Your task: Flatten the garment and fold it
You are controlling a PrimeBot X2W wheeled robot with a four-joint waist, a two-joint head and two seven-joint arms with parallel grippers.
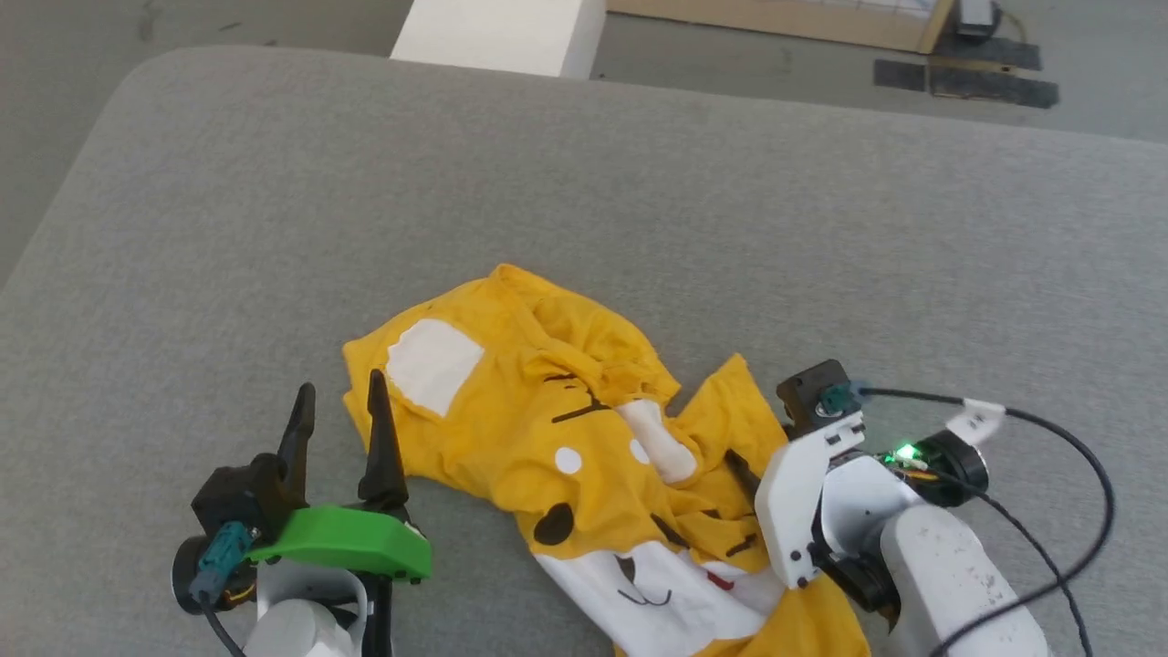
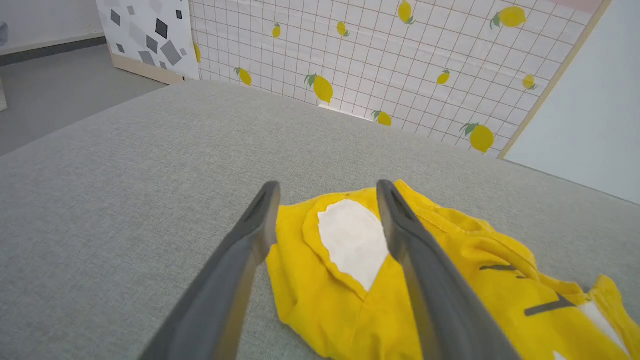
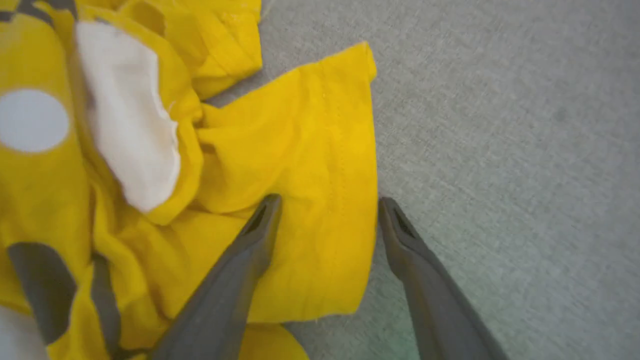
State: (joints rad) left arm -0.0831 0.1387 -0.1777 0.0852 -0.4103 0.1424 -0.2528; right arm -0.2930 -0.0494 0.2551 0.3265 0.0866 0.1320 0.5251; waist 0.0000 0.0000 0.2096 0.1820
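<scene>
Garment (image 1: 584, 456) crumpled on grey surface (image 1: 639, 182), near me. Left claw (image 1: 340, 383) wide open, empty, at its left edge. Right claw (image 3: 330, 200) open, empty, straddling hemmed flap. My worry: pinching stacked layers, then dragging whole heap instead of spreading it.

The right gripper (image 3: 330, 202) has its two dark fingers spread apart. The left finger is over a hemmed flap of the crumpled yellow T-shirt (image 3: 280, 130), and the right one is over the grey fabric surface (image 3: 500, 125), just beside the flap's edge. A white patch (image 3: 130, 115), a white dot (image 3: 32, 120) and dark marks (image 3: 40, 280) show on the folds to the left.
</scene>
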